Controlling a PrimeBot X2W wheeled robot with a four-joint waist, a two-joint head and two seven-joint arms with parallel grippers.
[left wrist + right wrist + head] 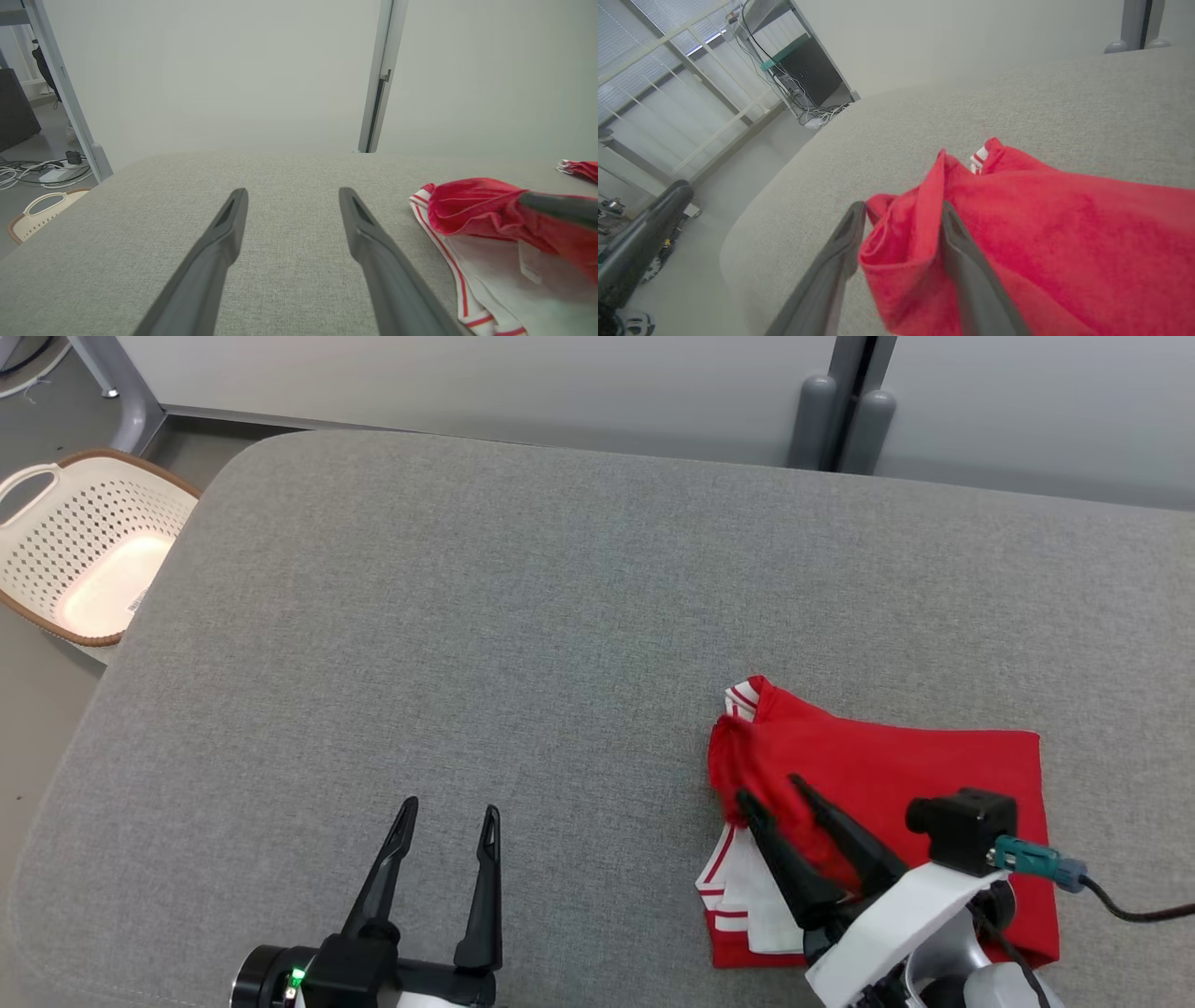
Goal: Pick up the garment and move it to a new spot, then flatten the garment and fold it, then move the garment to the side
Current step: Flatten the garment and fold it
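The red garment point(896, 765) with white, red-striped trim lies partly folded at the right front of the grey padded table point(467, 616). Its left edge is bunched up and a white inner layer shows below it. My right gripper point(767, 787) reaches over that bunched edge. In the right wrist view its fingers stand apart, with a raised fold of the garment point(1064, 224) loosely between them, right gripper point(902, 210) open. My left gripper point(450, 807) rests open and empty near the front edge, well left of the cloth. The left wrist view has the left gripper point(293, 193) over bare table, the garment point(467, 205) to its right.
A cream perforated laundry basket point(84, 546) stands on the floor off the table's left edge, also the basket point(37, 217) in the left wrist view. Grey partition panels and a post point(840, 420) run behind the table.
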